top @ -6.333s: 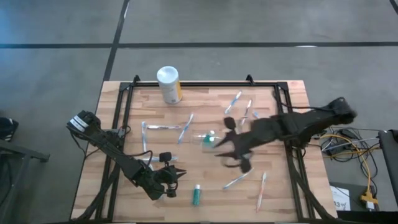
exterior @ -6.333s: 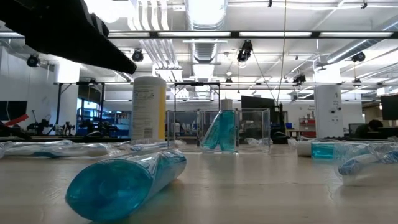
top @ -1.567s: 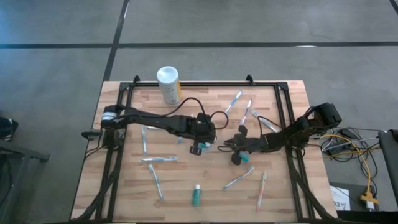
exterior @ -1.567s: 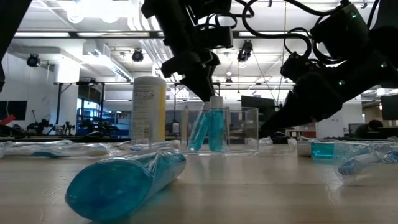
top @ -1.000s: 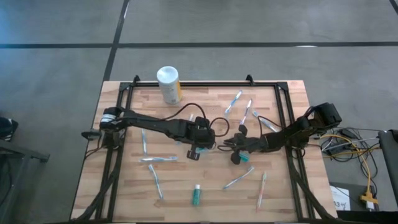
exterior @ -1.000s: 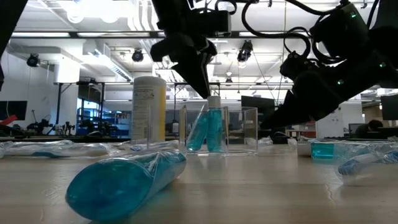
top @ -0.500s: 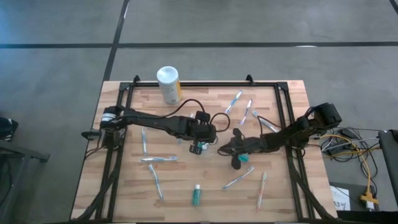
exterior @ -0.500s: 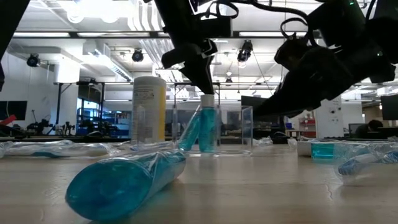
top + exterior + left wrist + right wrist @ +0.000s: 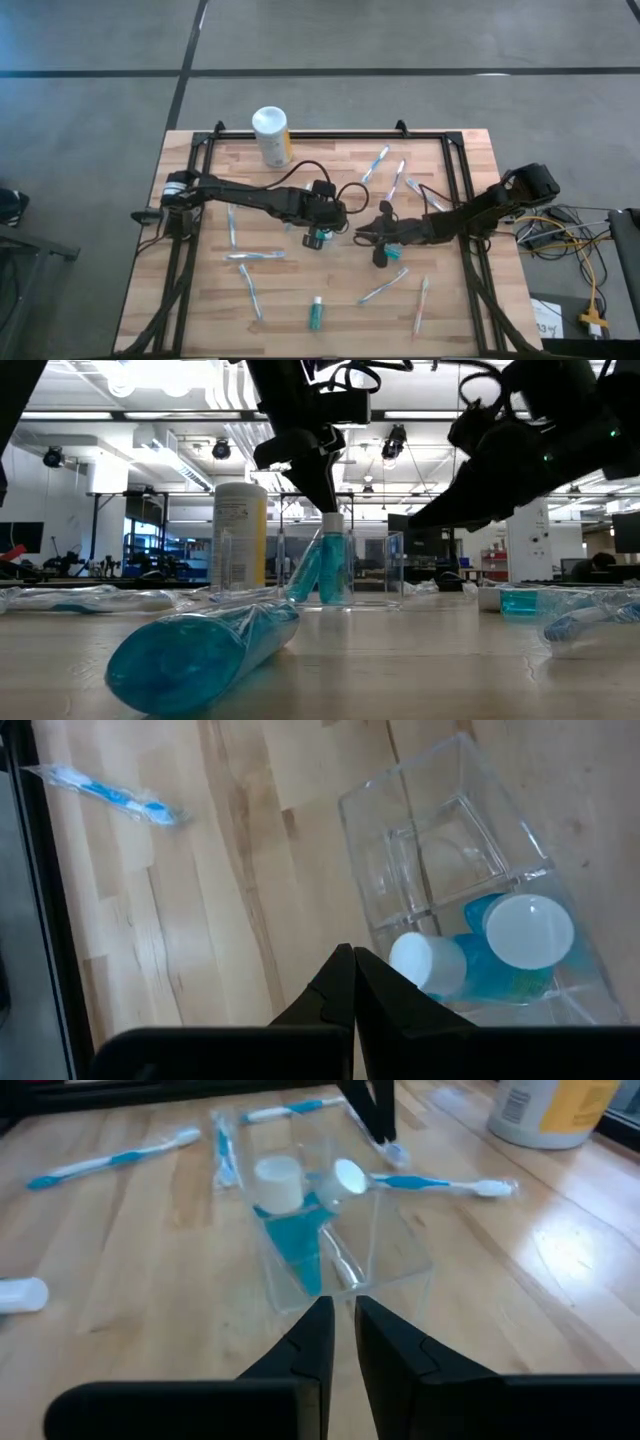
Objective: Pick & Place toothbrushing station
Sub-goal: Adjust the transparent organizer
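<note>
While both grippers' jaws sit shut and empty, the cup [image 9: 470, 910] holds two tubes [image 9: 500, 955].

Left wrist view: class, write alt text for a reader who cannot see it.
A clear square plastic cup on a pale wooden table holds two teal tubes with white caps. The left gripper, fingers shut, points at it; a wrapped blue-and-white toothbrush lies apart.

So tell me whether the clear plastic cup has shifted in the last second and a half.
Yes. In the low view, the clear plastic cup slid left, toward the white canister.
</note>
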Motion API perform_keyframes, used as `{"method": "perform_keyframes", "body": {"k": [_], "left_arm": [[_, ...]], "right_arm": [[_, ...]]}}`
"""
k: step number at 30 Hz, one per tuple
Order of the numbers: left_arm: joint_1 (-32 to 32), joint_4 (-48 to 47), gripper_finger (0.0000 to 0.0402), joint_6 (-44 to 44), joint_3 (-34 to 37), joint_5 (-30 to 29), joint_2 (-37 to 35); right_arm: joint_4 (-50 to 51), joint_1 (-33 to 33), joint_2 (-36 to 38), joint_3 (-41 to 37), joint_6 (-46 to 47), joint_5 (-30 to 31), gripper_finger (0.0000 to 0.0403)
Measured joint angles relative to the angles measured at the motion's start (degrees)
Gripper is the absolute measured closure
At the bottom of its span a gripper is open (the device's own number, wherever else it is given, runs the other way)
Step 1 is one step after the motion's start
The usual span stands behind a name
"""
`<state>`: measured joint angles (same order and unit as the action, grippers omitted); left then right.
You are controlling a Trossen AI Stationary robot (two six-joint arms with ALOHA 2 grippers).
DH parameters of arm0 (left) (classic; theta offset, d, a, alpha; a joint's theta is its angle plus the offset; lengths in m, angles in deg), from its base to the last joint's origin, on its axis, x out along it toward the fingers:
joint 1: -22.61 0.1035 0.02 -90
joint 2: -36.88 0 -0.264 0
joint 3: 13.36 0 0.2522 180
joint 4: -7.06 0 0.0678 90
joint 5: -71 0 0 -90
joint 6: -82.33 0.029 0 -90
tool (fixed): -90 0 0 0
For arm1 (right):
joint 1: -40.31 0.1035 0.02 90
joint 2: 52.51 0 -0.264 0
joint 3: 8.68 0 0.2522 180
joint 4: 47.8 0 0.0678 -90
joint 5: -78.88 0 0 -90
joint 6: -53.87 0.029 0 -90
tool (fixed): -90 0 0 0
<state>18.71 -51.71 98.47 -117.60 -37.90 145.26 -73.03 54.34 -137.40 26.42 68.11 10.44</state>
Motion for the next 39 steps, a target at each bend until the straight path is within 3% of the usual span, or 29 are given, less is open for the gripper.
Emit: {"method": "perform_keyframes", "body": {"k": [4,8,12,22,39], "left_arm": [[0.04,0.51,0.0399,0.28,1.1,0.07,0.0],[0.07,1.11,0.0399,1.49,2.56,1.66,0.0],[0.07,1.7,0.0399,1.59,2.66,1.72,0.0],[-0.75,1.1,0.0399,1.73,2.66,2.71,0.0],[-3.4,-3.68,0.0399,0.2,2.56,2.68,-0.09]], "right_arm": [[0.61,2.18,3.04,0.28,-3.09,-3.95,0.036],[0.9,2.75,1.59,2.99,-6.97,-9.32,0.036],[1.08,2.46,-2.28,5.89,-9.11,-6.53,0.036],[2.14,-1.37,-9.89,9.77,-9.02,-6.58,0.036],[2.81,-2.02,-10.2,10.38,-6.01,-4.91,0.036]]}}
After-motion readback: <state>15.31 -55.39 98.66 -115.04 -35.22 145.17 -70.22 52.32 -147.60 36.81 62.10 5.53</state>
